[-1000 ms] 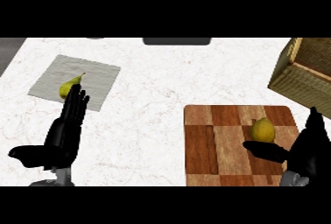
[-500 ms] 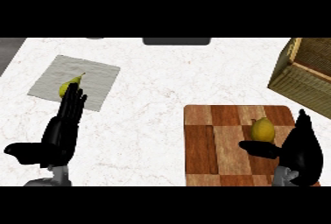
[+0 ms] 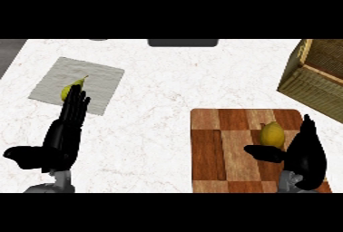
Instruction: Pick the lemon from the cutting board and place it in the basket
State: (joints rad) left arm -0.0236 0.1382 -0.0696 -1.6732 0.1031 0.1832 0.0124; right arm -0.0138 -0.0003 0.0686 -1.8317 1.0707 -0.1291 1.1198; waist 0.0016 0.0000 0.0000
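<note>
Two yellow fruits on the white marbled surface (image 3: 174,86), well apart. Target: the small yellow lemon (image 3: 271,134), lying on the checkered wooden cutting board (image 3: 221,149) at the right, toward the board's far half. The other fruit, a yellow-green pear-like fruit (image 3: 69,90), lies on a grey cloth (image 3: 94,79) at the far left; no part of the task as I read it.

Right hand (image 3: 305,152): black, set edge-on just right of the lemon, fingers straight and together pointing away from the robot, thumb spread out to the left and reaching just below the fruit. Not closed on anything. Whether the fingers touch the lemon's side, cannot tell. The pose reads as lining up a side grasp, fruit between thumb and fingers; the curl is not yet made.

Left hand (image 3: 64,133): fingers straight and pressed together, thumb out to the left, tips overlapping the near edge of the cloth beside the pear-like fruit. Holds nothing; looks parked.

Container: brown woven wicker basket (image 3: 315,77) at the far right edge, partly cut off by the frame, beyond the board. Its inside is barely visible; contents cannot be told. Lemon not yet in it.
</note>
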